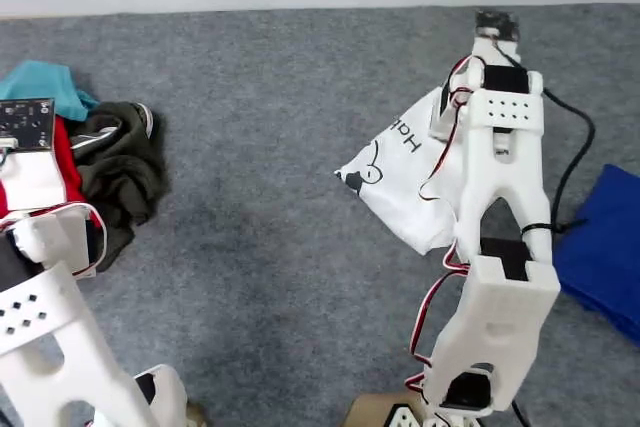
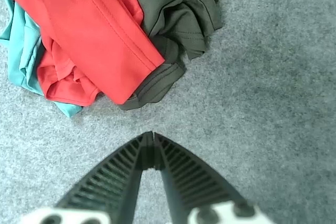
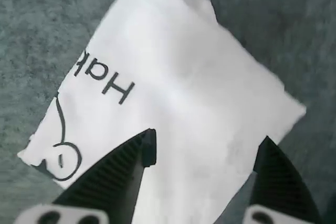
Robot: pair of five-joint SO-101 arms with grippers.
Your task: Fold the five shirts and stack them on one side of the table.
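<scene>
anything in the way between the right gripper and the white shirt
Nothing visible. The right gripper is open directly over the white shirt, and only the shirt's own fabric shows between its jaws.

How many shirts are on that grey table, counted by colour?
teal shirt: 1
red shirt: 1
olive shirt: 1
white shirt: 1
blue shirt: 1
Total: 5
</scene>
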